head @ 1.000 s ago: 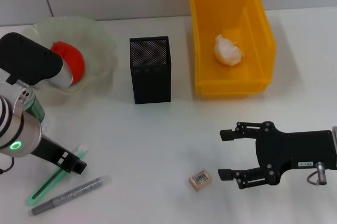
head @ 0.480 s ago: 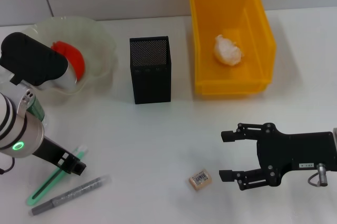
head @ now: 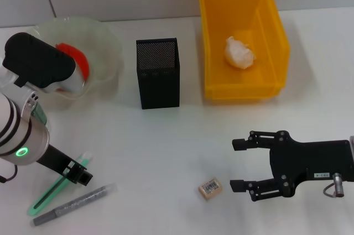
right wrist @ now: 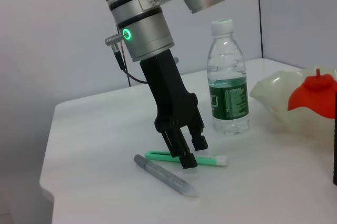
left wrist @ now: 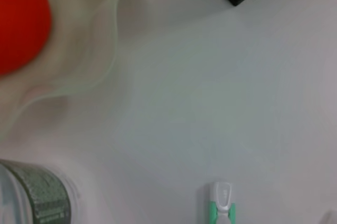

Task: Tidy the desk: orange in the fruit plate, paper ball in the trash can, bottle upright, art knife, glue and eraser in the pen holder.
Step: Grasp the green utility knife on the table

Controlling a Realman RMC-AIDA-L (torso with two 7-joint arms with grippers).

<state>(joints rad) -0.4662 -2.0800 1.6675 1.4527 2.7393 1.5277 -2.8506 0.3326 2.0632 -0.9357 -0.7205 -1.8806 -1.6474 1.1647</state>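
A white desk (head: 166,152) is seen from above, with a robot arm at each side. The left gripper (right wrist: 187,147) points down just above the green art knife (right wrist: 185,157), its tips right by the knife's middle; its fingers are partly open and pinch nothing. Beside the knife lies the grey glue pen (right wrist: 164,175), near it but apart, both at the front left of the desk. The bottle (right wrist: 228,79) stands upright just behind the left gripper, with its white cap on top, next to the fruit plate (head: 108,41). The pale green fruit plate is at the back left, and the orange (head: 80,61) lies inside it, partly hidden by the left arm in the head view. The black mesh pen holder (head: 158,72) stands upright at the back centre, between the plate and the yellow trash can (head: 221,88). The paper ball (head: 239,52) rests on the floor of the trash can. The right gripper (head: 237,164) is held above the desk at the front right with its fingers spread wide and nothing between them. The small beige eraser (head: 210,187) lies on the desk just beside the right gripper's nearer fingertip, not touching it.
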